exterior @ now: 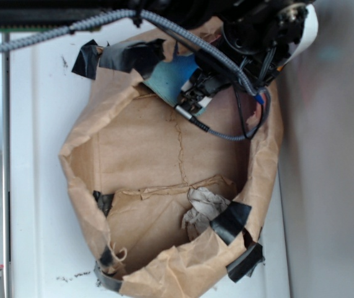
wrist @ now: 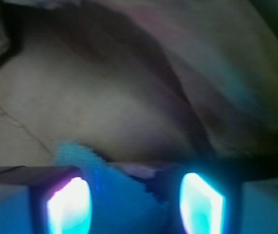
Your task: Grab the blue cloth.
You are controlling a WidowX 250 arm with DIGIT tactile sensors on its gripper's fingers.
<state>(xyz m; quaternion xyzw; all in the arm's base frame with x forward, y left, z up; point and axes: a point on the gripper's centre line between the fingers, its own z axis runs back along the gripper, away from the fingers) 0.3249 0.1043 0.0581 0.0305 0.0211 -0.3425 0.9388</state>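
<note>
Gripper (wrist: 135,204) fingers (wrist: 69,204) stand apart, astride the blue cloth (wrist: 117,195), grip unclear. Cloth lies at the far rim of a brown paper bag (exterior: 139,155) on a white table (exterior: 40,124); its orientation is hidden.

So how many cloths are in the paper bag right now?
2. The blue cloth lies at the bag's top edge under the gripper; a grey rag sits near the bottom right. More may be hidden under the arm.

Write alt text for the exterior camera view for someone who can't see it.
A black robot gripper reaches down onto a blue cloth at the far edge of a taped brown paper bag lying open on a white table. A crumpled grey rag lies at the near side.
</note>
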